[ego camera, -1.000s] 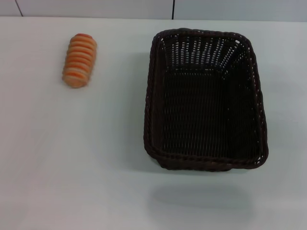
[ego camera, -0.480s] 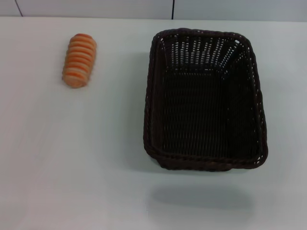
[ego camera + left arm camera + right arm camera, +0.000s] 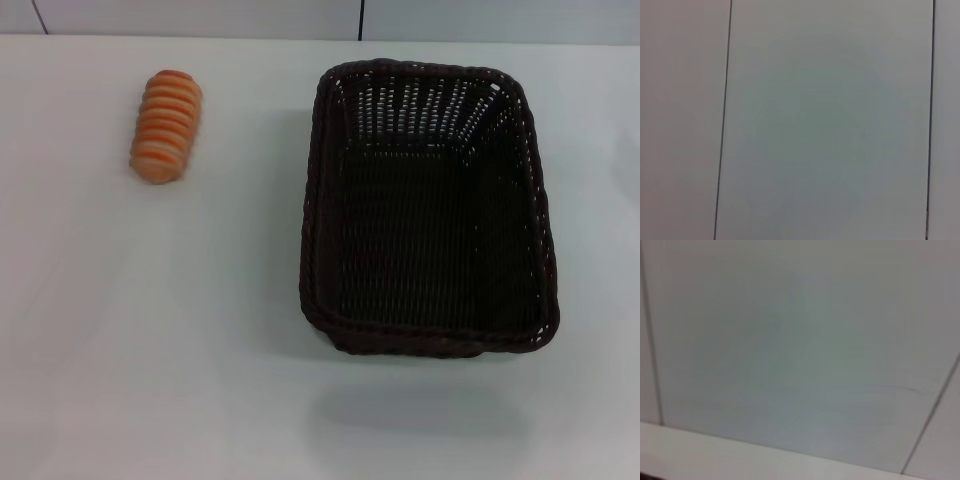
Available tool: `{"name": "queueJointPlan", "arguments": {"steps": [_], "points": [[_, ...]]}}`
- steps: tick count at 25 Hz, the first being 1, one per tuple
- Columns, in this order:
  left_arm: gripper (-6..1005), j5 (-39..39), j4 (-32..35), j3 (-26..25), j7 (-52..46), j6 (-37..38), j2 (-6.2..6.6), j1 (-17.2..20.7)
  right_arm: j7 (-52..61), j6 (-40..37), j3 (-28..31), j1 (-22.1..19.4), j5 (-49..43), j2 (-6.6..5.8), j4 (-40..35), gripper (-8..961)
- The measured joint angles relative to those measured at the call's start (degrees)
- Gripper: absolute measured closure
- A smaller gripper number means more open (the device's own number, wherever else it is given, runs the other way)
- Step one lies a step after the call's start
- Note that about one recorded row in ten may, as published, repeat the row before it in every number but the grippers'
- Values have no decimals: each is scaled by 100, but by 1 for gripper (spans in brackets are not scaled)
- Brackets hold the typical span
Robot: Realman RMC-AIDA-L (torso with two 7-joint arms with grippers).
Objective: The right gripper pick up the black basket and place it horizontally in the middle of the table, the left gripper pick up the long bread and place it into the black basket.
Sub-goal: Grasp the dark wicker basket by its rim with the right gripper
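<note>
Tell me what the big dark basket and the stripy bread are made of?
The black basket looks like woven wicker or a plastic imitation: open-weave sides, braided rim, slight sheen. The long bread seems a toy, perhaps plastic or foam: its orange and cream ridges look too even.

Long bread [image 3: 166, 126] far left on the table [image 3: 150, 350], well apart from black basket [image 3: 430, 210] right of centre.

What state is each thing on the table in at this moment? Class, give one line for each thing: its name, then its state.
Black basket: empty, upright with its opening facing up, resting on the table's right side, long side pointing away from the robot.
Long bread: lying flat on the table's far left, apart from the basket, untouched.
Table: white, bearing both things.
Left gripper and right gripper: not in view.
</note>
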Motion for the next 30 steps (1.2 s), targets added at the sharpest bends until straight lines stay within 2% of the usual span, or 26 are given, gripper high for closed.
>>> {"name": "queueJointPlan", "arguments": {"steps": [3, 4, 8, 9, 10, 12, 16, 17, 21, 26, 29, 30], "points": [[159, 4, -4, 9, 6, 16, 7, 15, -9, 425, 17, 295, -5, -7, 12, 447], [159, 6, -4, 14, 9, 20, 8, 21, -9, 837, 62, 542, -5, -47, 11, 446], [159, 8, 8, 14, 12, 72, 9, 45, -9, 1352, 54, 847, -5, -123, -1, 444], [159, 9, 8, 9, 6, 86, 9, 47, -8, 1683, 18, 1059, -5, -159, -6, 443], [159, 9, 8, 5, 1, 91, 9, 49, -8, 1683, 18, 1059, -5, -159, -6, 443], [159, 9, 14, 2, -12, 90, 9, 55, -8, 2095, -23, 1381, -5, -187, -35, 442], [159, 42, 17, -5, -34, 59, 7, 55, -8, 2396, -40, 1664, -4, -197, -101, 440], [159, 86, 30, -25, -41, 61, 7, 53, 11, 2520, -48, 1816, -4, -198, -186, 415], [160, 172, 104, -129, -41, 185, -4, 25, 25, 2681, -52, 2009, -3, -198, -411, 313], [160, 145, 163, -219, -42, 399, -11, -23, 38, 2831, -61, 2195, 4, -153, -862, 314], [160, 132, 245, -227, -43, 416, -14, -31, 74, 2923, -63, 2298, 6, -38, -1147, 314], [160, 132, 245, -227, -43, 416, -14, -31, 74, 2923, -63, 2298, 6, -38, -1147, 313]]}}
